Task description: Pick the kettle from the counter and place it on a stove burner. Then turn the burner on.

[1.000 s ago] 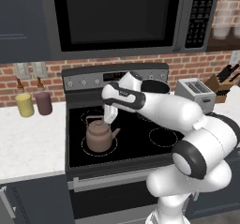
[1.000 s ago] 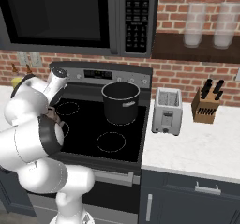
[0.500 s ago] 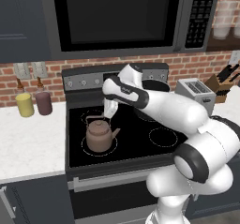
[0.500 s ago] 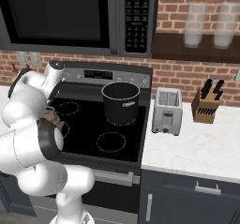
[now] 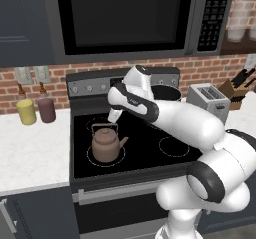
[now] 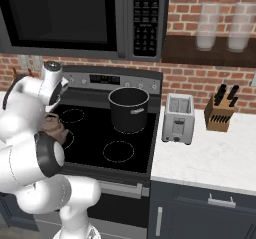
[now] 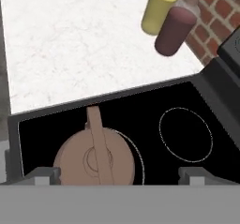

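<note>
The brown-copper kettle (image 5: 105, 144) stands upright on the front-left stove burner (image 5: 89, 156), inside its large white ring on the black glass. My gripper (image 5: 115, 115) hangs open just above and behind the kettle, apart from its arched handle. Looking down from the hand, the kettle (image 7: 93, 160) lies between my spread fingertips (image 7: 47, 174) with its ring (image 7: 137, 158) curving around it, and my gripper (image 7: 119, 176) holds nothing. From the right, my arm covers most of the kettle (image 6: 54, 128). The white counter (image 5: 30, 148) lies left of the stove.
A tall black pot (image 5: 165, 93) sits on the back-right burner. A yellow bottle (image 5: 26, 111) and a maroon bottle (image 5: 47, 109) stand on the counter by the wall. A toaster (image 6: 179, 118) and knife block (image 6: 220, 115) are on the right. Knobs (image 5: 90, 88) line the stove's back panel.
My hand has risen a little above the kettle and stays open. The kettle rests unmoved on its burner.
</note>
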